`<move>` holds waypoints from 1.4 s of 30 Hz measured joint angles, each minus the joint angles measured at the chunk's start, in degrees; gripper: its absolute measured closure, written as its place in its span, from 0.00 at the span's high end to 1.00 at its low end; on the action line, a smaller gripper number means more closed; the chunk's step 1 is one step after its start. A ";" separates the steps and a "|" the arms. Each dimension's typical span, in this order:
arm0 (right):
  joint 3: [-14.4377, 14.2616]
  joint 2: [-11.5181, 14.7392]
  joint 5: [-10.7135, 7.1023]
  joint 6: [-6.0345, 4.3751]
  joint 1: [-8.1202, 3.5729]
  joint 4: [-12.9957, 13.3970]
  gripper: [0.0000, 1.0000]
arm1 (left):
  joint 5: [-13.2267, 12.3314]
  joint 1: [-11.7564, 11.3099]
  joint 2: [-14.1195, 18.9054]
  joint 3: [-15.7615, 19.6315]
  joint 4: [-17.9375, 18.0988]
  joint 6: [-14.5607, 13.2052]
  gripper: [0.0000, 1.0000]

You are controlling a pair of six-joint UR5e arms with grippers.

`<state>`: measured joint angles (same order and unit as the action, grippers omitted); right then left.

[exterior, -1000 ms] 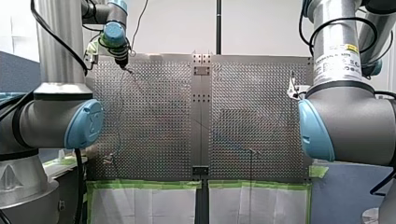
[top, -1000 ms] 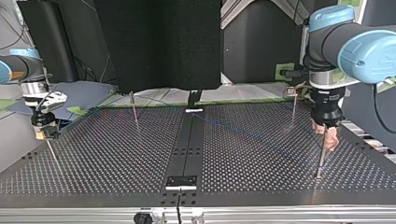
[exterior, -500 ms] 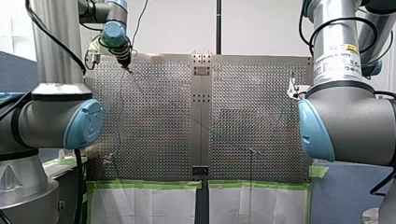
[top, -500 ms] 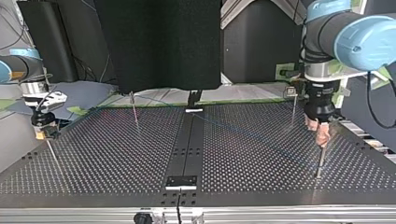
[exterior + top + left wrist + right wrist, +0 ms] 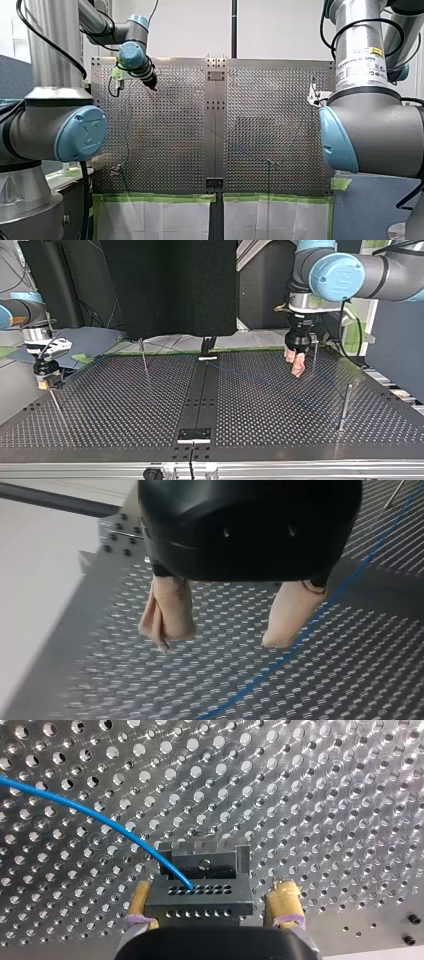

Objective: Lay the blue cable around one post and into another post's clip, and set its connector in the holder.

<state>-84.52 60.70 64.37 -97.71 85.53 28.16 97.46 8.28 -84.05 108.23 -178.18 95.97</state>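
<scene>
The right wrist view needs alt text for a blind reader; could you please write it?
The yellow pads of my right gripper flank a dark connector block over the perforated table, with a gap beside one pad. The blue cable curves away from the block.

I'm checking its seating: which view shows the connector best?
Right wrist view: the connector sits close, central, the blue cable entering it. In the top view it is too small to tell; the front and left wrist views do not show it.
</scene>
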 joint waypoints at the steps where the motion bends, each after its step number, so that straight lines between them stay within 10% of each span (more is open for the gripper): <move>1: 0.00 0.00 0.00 0.00 0.00 0.00 1.00 | 0.45 0.53 -0.53 0.53 0.56 0.43 1.00; 20: 0.00 0.00 0.00 0.00 0.00 0.00 1.00 | 1.79 11.47 -11.04 11.47 11.50 1.59 1.00; 42: 0.00 0.00 0.00 0.00 0.00 0.00 1.00 | 2.68 23.15 -11.77 23.97 24.00 1.82 1.00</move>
<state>-84.52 60.70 64.37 -97.70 85.53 28.17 100.14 31.43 -95.82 132.21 -154.18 97.79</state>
